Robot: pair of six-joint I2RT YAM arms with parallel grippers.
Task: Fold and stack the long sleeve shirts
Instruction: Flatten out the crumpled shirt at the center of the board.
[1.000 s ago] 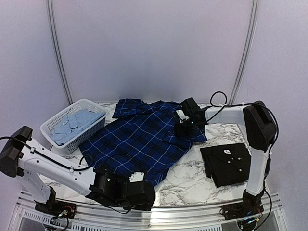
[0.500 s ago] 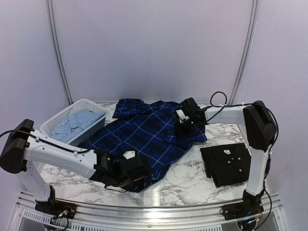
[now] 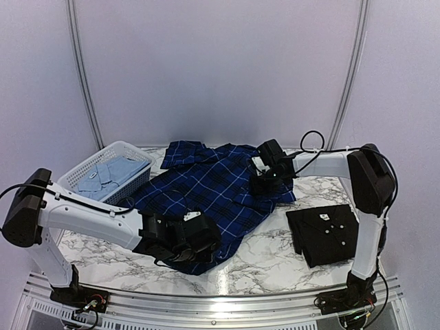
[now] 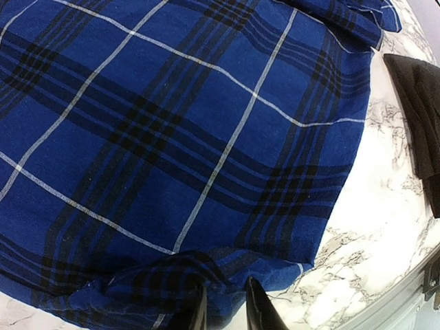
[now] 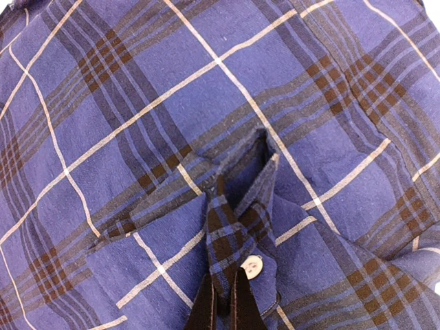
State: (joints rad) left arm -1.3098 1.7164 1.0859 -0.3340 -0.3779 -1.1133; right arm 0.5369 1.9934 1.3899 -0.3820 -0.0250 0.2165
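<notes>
Plaid shirt (image 3: pixel 206 189): royal blue and navy with thin white lines. It lies spread across the middle of the table (image 3: pixel 265 265), collar end towards the far edge. Its near hem is lifted and turned back over the body at the left gripper. A gathered part lies at the right side, under the right gripper.

Black shirt (image 3: pixel 323 234): folded into a flat rectangle with white buttons showing. It lies on the right side of the table, apart from the plaid shirt. One edge shows at the right border of the left wrist view (image 4: pixel 421 110).

Pale blue shirt (image 3: pixel 110 172): lies folded inside the basket.

Basket (image 3: pixel 72 182): white plastic lattice. It stands at the far left of the table, just beside the plaid shirt's left edge.

Left gripper (image 3: pixel 196 234): low over the near hem of the plaid shirt. In the wrist view (image 4: pixel 225 313) a bunched fold of the hem sits between its two dark fingers, and the jaws are closing on this fold.

Right gripper (image 3: pixel 265 180): on the far right part of the plaid shirt. In the wrist view (image 5: pixel 223 302) the jaws are nearly together, nipping a raised ridge of plaid cloth. A white button (image 5: pixel 253 267) lies just beside the fingertips.

Table: white marble pattern with grey veins, bare along the near edge and between the two folded and unfolded shirts.
</notes>
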